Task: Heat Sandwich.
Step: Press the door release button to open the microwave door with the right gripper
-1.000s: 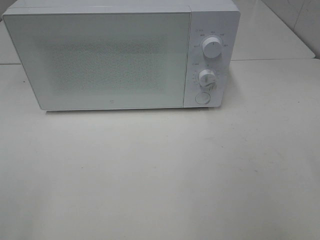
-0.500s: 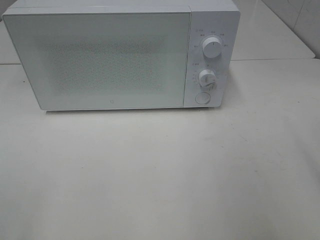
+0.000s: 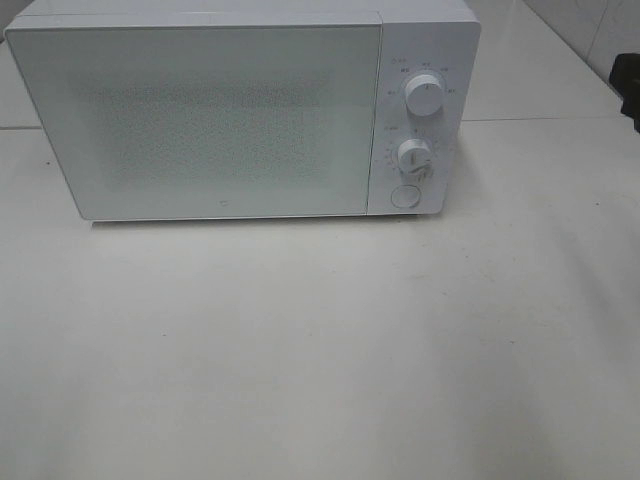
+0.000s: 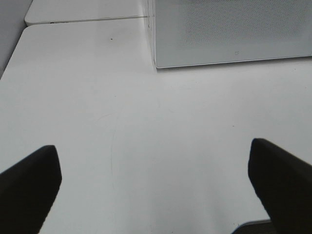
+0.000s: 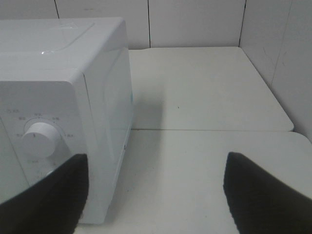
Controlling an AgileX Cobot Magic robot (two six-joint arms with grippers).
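Oddly, the sandwich shows in none of the views; it is not on the table [image 3: 320,350] in front of the microwave [image 3: 430,40], and whether it sits behind the shut, speckled door [image 3: 200,120] I cannot tell, since nothing reads through the panel. That is the first risk; if the oven is empty, turning a dial heats nothing; if the food is already inside, pulling the door open only wastes a step. The right gripper [image 5: 156,195] hangs beside the control end of the oven, jaws spread wide and empty, with the upper knob [image 5: 41,137] close ahead of one finger; a finger could slip off that smooth round knob, or shove the oven across the table instead of turning it; overturning the lower knob [image 3: 413,156] would likely set too long a time. The left gripper [image 4: 155,185] hovers over bare table near the oven's front corner, jaws likewise wide and empty; standing clear, it looks the lesser hazard.
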